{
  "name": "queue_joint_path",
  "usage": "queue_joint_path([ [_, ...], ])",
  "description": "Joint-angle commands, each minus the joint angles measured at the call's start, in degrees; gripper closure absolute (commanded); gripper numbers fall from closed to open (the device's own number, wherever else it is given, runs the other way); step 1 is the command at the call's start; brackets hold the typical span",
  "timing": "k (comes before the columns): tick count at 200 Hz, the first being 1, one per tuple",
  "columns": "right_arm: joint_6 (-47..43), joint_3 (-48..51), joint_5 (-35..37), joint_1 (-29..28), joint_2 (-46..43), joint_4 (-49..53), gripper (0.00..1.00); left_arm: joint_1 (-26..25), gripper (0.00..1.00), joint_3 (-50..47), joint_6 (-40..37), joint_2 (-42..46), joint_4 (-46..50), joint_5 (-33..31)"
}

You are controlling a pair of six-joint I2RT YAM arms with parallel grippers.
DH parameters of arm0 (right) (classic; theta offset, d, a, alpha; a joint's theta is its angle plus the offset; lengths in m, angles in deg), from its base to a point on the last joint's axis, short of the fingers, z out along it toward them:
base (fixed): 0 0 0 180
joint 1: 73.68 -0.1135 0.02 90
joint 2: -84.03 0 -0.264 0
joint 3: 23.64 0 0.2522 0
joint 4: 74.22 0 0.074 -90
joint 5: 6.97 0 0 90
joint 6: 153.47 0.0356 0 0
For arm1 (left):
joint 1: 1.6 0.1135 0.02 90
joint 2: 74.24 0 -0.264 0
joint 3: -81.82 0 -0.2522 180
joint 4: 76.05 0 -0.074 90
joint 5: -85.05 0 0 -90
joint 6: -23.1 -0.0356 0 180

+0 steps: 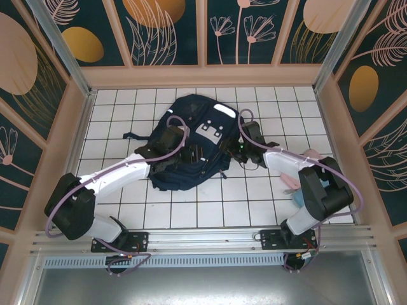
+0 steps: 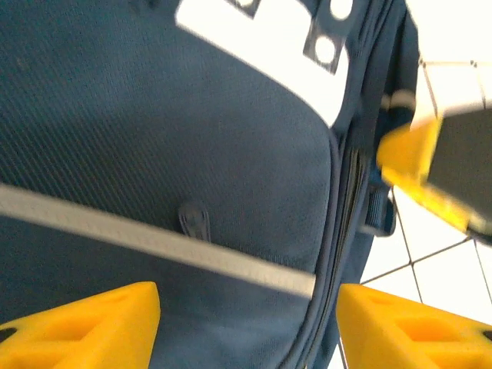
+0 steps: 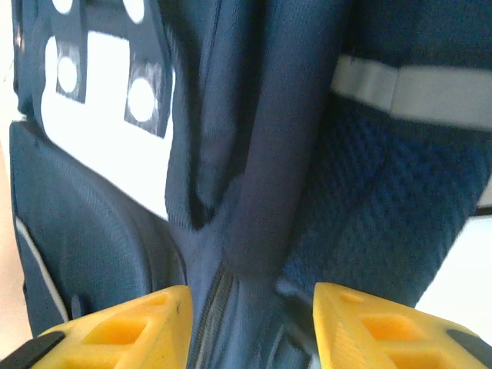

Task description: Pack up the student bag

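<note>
The student bag point(image 1: 191, 140), dark navy with white stripes and grey-white patches, lies flat in the middle of the white tiled table. My left gripper point(image 1: 173, 141) hovers over its left half. In the left wrist view its yellow fingers point(image 2: 92, 327) stand wide apart, open point(image 2: 247, 323), over the bag's front panel point(image 2: 192, 138), a grey stripe and the zip seam. My right gripper point(image 1: 245, 147) is at the bag's right edge. It is open point(image 3: 254, 323), with a raised fold of navy fabric point(image 3: 261, 207) and a zip line between its yellow fingers. The right gripper's yellow finger point(image 2: 415, 165) also shows in the left wrist view.
Small pink and light blue items point(image 1: 294, 189) lie on the tiles by the right arm's elbow, with another pink item point(image 1: 311, 154) near the right wall. Wooden walls close in the table point(image 1: 127, 114) on three sides. A dark strap point(image 1: 133, 135) sticks out left of the bag.
</note>
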State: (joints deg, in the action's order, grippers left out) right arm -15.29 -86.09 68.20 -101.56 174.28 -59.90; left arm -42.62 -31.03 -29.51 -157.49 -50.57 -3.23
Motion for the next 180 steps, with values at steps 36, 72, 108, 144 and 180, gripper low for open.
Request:
queue_joint_path([
  [36, 0.24, -7.30, -0.56, 0.10, 8.53, 1.12, 0.67, -2.90, 0.43, -2.63, 5.44, 3.65, 2.64, 6.11],
  [72, 0.69, -6.69, -0.20, 0.10, 9.32, 0.68, 0.67, -5.51, 0.48, -3.43, 9.77, 4.17, 5.05, 5.15],
  [108, -0.99, -7.87, -0.29, 0.11, 10.11, -0.44, 0.87, -7.96, 0.51, -4.42, 13.68, 3.39, 2.95, 6.25],
  [144, -1.51, -8.54, -0.36, 0.10, 10.20, -0.87, 0.89, -8.62, 0.57, -6.43, 17.43, 2.65, 2.45, 6.81],
  [180, -1.40, -7.84, -0.42, 0.10, 9.96, -1.26, 0.89, -9.10, 0.59, -5.69, 18.24, 0.70, 1.55, 7.13],
])
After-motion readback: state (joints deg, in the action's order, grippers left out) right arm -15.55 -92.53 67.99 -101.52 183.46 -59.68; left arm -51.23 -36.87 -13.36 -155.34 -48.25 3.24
